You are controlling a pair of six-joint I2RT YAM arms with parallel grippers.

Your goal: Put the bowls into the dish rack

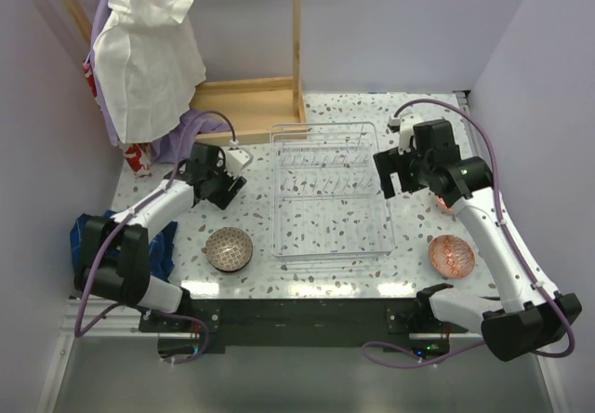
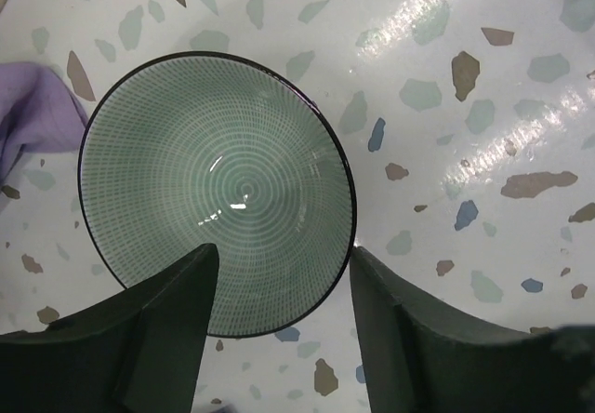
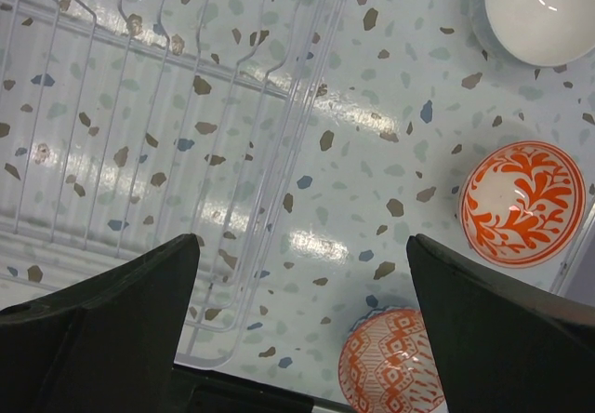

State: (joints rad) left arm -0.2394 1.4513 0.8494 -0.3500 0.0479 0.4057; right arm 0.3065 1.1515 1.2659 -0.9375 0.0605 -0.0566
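The wire dish rack (image 1: pixel 330 190) stands mid-table with no bowls in it; its right side shows in the right wrist view (image 3: pixel 139 106). My left gripper (image 2: pixel 284 278) is open, low over a green ringed bowl (image 2: pixel 216 190), its fingers (image 2: pixel 167 325) straddling the near rim. From above that bowl is hidden under the left gripper (image 1: pixel 226 188). A brown patterned bowl (image 1: pixel 229 249) sits left of the rack. My right gripper (image 3: pixel 302 283) is open and empty above bare table right of the rack (image 1: pixel 392 176). Nearby sit an orange geometric bowl (image 3: pixel 390 362), an orange floral bowl (image 3: pixel 522 204) and a white bowl (image 3: pixel 539 8).
A wooden frame (image 1: pixel 246 101) with hanging white cloth (image 1: pixel 144 41) stands behind the rack at the back left. Purple cloth (image 2: pixel 37 115) lies beside the green bowl. A blue cloth (image 1: pixel 163 246) lies by the left arm. Walls close both sides.
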